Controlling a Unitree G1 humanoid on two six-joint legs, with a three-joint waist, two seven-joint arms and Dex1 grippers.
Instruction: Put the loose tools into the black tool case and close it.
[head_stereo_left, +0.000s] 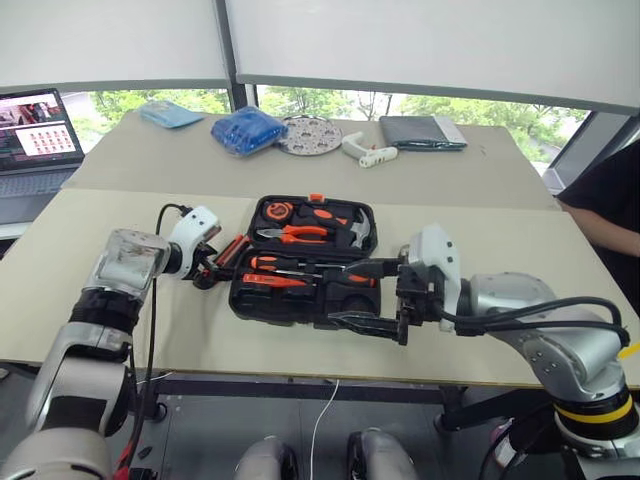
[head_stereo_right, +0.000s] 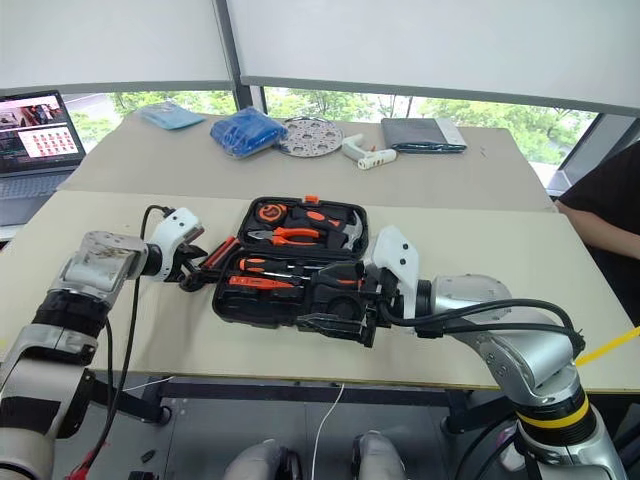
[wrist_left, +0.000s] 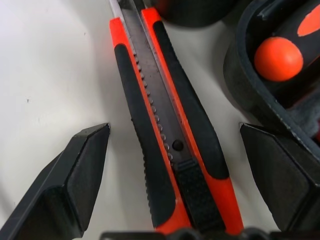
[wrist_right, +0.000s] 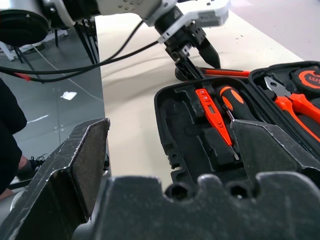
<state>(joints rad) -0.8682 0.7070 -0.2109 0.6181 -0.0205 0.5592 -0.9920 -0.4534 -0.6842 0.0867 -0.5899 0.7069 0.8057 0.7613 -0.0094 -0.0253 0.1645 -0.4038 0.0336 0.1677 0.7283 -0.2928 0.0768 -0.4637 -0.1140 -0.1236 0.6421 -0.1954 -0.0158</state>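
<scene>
Left wrist view, ribbed rubber-gripped utility knife (wrist_left: 172, 135), moulded case (wrist_left: 260, 95)

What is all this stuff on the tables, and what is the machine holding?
tool case: one, black, open on the near table, holding orange-handled pliers, a hammer, a tape measure and screwdrivers.
utility knife: one, black and orange, on the table beside the case's left side.
laptop: one, open, far left.
grey pouch: one, far table.
blue bag: one, far table.
round patterned plate: one, far table.
light blue cloth: one, far table.
white tool: one, far table.
person: dark clothing, right edge.
left end effector: open, straddling the knife, holding nothing.
right end effector: open over the case, empty.
</scene>
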